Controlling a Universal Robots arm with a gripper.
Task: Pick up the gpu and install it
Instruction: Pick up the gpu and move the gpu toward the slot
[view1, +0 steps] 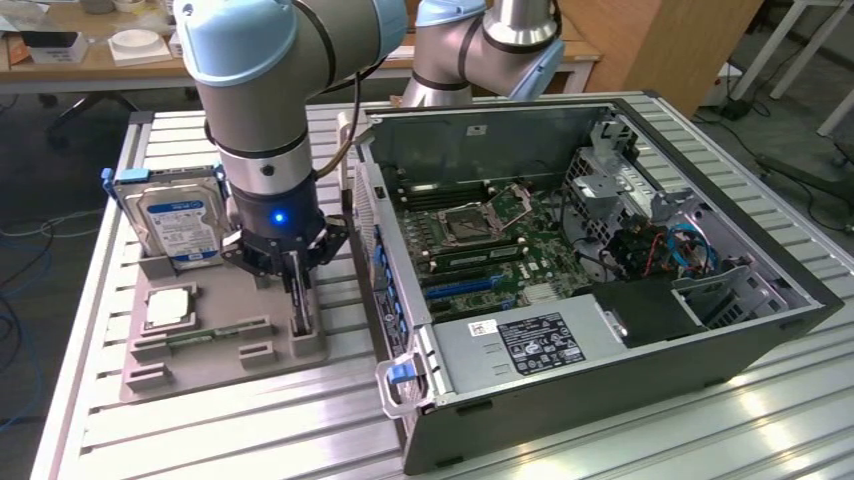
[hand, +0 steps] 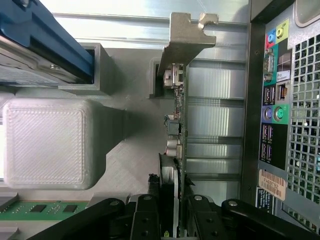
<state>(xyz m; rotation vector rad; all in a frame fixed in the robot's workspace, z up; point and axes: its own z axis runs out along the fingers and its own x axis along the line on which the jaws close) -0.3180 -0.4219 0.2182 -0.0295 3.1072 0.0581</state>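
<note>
Gpu look: the gpu (hand: 180, 117) was a thin, dark card seen edge-on, with small parts along one face and a silver bracket (hand: 187, 40) at one end.
Gpu place: it stood on its edge in a slot of the grey holder (view1: 214, 372) on the desk (view1: 267, 445), just beside the open computer case (view1: 587, 400), on the exterior view's left of it.
End effector: the end effector (view1: 296, 300) pointed straight down, its black fingers (hand: 167, 192) clamped against both faces of the gpu.
Relation: the bracket end reached out beyond the fingers.
</note>
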